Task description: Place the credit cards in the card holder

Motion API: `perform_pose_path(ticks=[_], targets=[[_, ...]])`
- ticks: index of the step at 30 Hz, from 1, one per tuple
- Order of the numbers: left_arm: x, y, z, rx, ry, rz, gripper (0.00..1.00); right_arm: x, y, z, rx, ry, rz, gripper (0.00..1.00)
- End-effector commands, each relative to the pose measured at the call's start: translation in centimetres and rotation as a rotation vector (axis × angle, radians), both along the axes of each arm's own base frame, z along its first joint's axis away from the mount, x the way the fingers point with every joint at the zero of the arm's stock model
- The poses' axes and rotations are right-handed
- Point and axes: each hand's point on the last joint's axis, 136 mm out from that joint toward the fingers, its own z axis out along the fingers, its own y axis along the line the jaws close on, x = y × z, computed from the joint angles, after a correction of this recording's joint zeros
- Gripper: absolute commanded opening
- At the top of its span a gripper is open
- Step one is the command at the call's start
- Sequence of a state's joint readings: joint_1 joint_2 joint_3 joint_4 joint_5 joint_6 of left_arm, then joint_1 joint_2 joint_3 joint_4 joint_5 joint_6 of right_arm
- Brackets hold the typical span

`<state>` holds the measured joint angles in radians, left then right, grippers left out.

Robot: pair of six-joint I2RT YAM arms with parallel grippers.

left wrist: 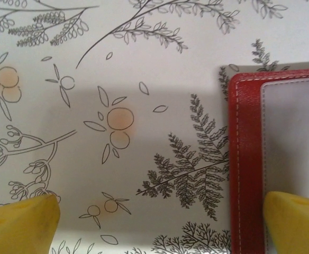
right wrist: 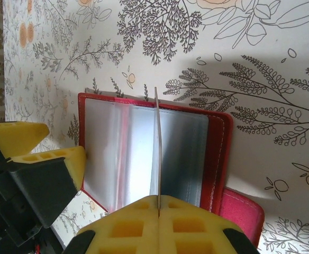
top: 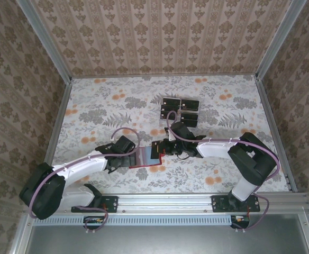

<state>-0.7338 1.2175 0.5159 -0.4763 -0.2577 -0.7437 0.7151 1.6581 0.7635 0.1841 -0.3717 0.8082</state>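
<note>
The right claw [right wrist: 158, 207] is pinched tight on one credit card [right wrist: 157, 148]. The card shows edge-on as a thin line rising from between the yellow pads. Directly beneath that claw the card holder [right wrist: 218, 153] lies spread open on the flowered bench [right wrist: 260, 47], its clear pockets facing up and its red snap tab sticking out at one side. The left claw [left wrist: 160, 225] stands wide with nothing between its jaws. One yellow fingertip [left wrist: 294, 219] is over the holder's pale inner page at the red stitched edge and the other is over bare bench; whether it presses down I cannot tell. The other credit cards [top: 189, 105] lie grouped beyond the right claw, well apart from it.
</note>
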Motion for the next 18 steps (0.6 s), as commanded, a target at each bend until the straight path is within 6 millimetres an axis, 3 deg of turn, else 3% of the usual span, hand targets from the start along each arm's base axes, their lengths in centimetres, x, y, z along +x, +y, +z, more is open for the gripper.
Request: perform_pose_path(ticks=[1, 12, 18], targets=[[-1.0, 1.3, -0.6, 0.035, 0.022, 0.047, 1.00, -0.2, -0.3, -0.5, -0.008, 0.023, -0.002, 0.00], [-1.0, 1.3, -0.9, 0.031, 0.023, 0.058, 1.00, -0.8, 2.0, 3.8, 0.117, -0.071, 0.056, 0.00], [-0.9, 1.3, -0.7, 0.025, 0.015, 0.062, 1.00, -1.1, 3.0, 3.7, 0.125, -0.080, 0.072, 0.00]])
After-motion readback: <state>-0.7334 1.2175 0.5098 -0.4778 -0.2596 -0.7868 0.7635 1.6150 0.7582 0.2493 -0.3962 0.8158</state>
